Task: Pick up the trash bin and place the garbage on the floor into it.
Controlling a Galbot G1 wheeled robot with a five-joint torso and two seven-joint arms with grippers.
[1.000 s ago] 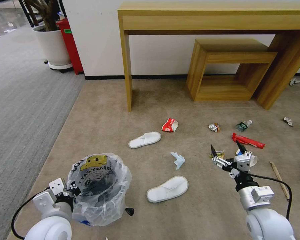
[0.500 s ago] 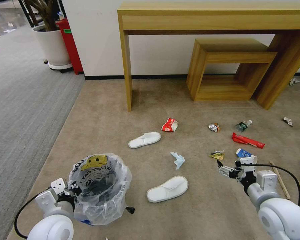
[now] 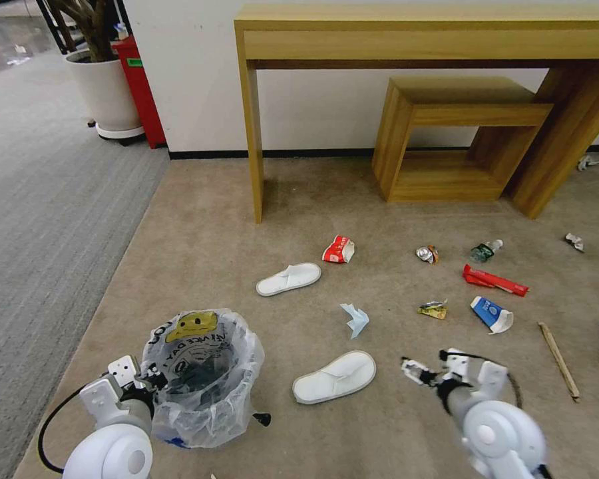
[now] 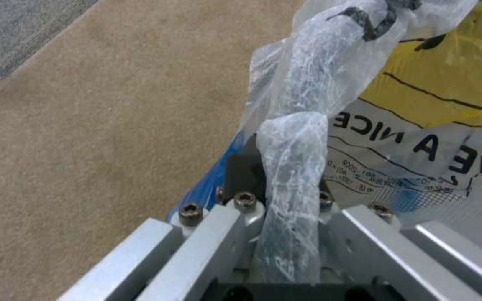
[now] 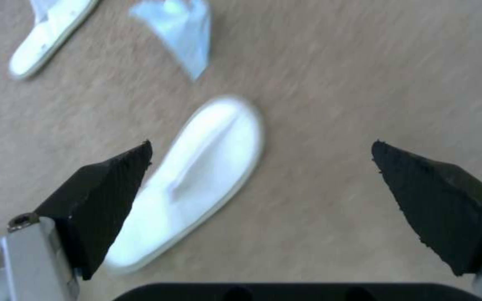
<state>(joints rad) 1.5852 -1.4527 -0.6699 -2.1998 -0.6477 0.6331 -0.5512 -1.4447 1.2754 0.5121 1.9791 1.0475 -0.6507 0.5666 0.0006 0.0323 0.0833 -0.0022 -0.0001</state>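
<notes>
Head view: left gripper [image 3: 154, 384] clenched on trash bin [image 3: 203, 376] rim, holding it in place. Right gripper [image 5: 260, 184] spread wide above near slipper [image 5: 191, 182], prob. for pickup off floor [image 3: 199, 246].

Even, bright indoor light falls on the floor [image 3: 199, 219], with only soft shadows under the wooden table [image 3: 419, 33] and beside the trash bin [image 3: 203, 376]. The head view bends straight lines toward its edges. The right wrist view is smeared by motion blur, softening the white slipper [image 5: 196, 175], while the left wrist view is soft and grainy up close.
</notes>
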